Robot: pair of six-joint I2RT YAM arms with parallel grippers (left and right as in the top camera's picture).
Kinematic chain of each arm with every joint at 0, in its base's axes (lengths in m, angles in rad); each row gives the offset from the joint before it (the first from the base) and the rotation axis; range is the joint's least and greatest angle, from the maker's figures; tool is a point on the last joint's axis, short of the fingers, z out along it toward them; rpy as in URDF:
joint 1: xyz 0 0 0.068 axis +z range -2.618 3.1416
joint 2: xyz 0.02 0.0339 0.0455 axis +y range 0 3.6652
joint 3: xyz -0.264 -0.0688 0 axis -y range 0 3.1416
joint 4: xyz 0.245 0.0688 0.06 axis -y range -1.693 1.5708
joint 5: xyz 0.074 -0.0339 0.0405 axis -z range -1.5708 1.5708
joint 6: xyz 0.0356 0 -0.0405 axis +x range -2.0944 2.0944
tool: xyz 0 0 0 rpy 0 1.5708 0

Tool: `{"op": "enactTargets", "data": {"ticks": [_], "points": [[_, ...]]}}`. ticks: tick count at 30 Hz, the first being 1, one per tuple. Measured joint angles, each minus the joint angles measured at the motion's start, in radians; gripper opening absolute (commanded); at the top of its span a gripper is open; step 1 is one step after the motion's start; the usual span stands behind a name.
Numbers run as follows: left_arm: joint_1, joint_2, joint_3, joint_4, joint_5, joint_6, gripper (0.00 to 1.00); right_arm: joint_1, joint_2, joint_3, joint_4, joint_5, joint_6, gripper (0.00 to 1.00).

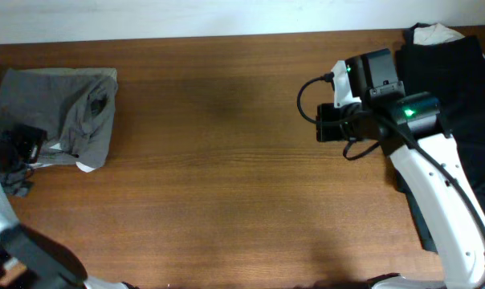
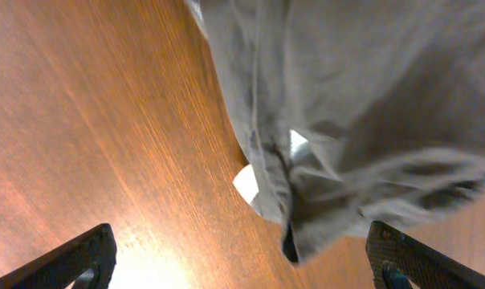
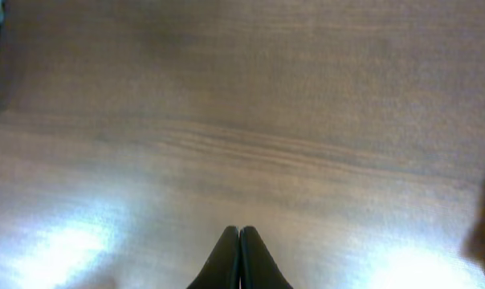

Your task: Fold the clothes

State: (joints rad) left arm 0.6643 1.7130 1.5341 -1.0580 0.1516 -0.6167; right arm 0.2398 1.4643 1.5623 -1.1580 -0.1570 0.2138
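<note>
— Where do the clothes lie?
— Your grey shorts point(image 1: 62, 112) lie bunched at the left edge of the table point(image 1: 226, 185), towards the far side. A white tag point(image 2: 246, 183) pokes out at their near edge. A dark pile point(image 1: 459, 96) of garments sits at the right end, with a white garment point(image 1: 435, 34) peeking from its far side.
— And the pincers?
— Your left pincer point(image 2: 242, 261) hangs at the near left corner of the shorts, fingers spread wide, nothing between them. Your right pincer point(image 3: 239, 257) is over bare wood just left of the dark pile, its fingers pressed together on nothing
</note>
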Motion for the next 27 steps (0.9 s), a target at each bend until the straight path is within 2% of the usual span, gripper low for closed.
{"op": "enactTargets", "data": {"ticks": [1,3,4,6,7,8,10,11,12,14,24,27], "points": [[0.0,-0.061,-0.001,0.0,-0.006,0.022,0.99,0.0,-0.024,0.0,-0.015,0.0,-0.001,0.04],[-0.026,-0.24,-0.001,0.005,0.006,0.138,0.99,0.0,-0.123,0.0,-0.055,0.0,0.0,0.04],[-0.085,-0.341,0.0,0.026,0.029,0.228,0.99,0.0,-0.209,0.0,-0.088,0.0,0.0,0.04],[-0.226,-0.446,0.001,0.061,0.05,0.332,0.99,0.004,-0.33,0.001,-0.138,0.003,-0.001,0.04],[-0.406,-0.48,0.002,0.109,0.076,0.394,0.99,0.007,-0.424,-0.015,-0.157,0.003,0.0,0.04],[-0.525,-0.488,0.002,0.11,0.092,0.43,0.99,0.008,-0.488,-0.045,-0.155,0.008,0.0,0.04],[-0.8,-0.495,-0.061,0.151,0.103,0.483,0.99,0.01,-0.736,-0.239,-0.15,0.062,-0.002,0.04],[-0.873,-0.507,-0.142,0.248,0.075,0.491,0.99,0.011,-0.844,-0.352,-0.1,0.077,0.0,0.49],[-0.983,-0.507,-0.266,0.333,0.054,0.497,0.99,0.01,-0.94,-0.453,-0.126,0.086,0.0,0.98],[-1.059,-0.488,-0.42,0.48,0.038,0.497,0.99,0.01,-1.009,-0.491,-0.118,0.093,0.002,0.98],[-1.064,-0.488,-0.435,0.486,0.027,0.497,0.99,0.01,-1.016,-0.493,-0.124,0.093,0.0,0.98],[-1.064,-0.488,-0.435,0.487,0.026,0.497,0.99,-0.077,-1.112,-0.517,-0.122,0.101,-0.003,0.99]]}}
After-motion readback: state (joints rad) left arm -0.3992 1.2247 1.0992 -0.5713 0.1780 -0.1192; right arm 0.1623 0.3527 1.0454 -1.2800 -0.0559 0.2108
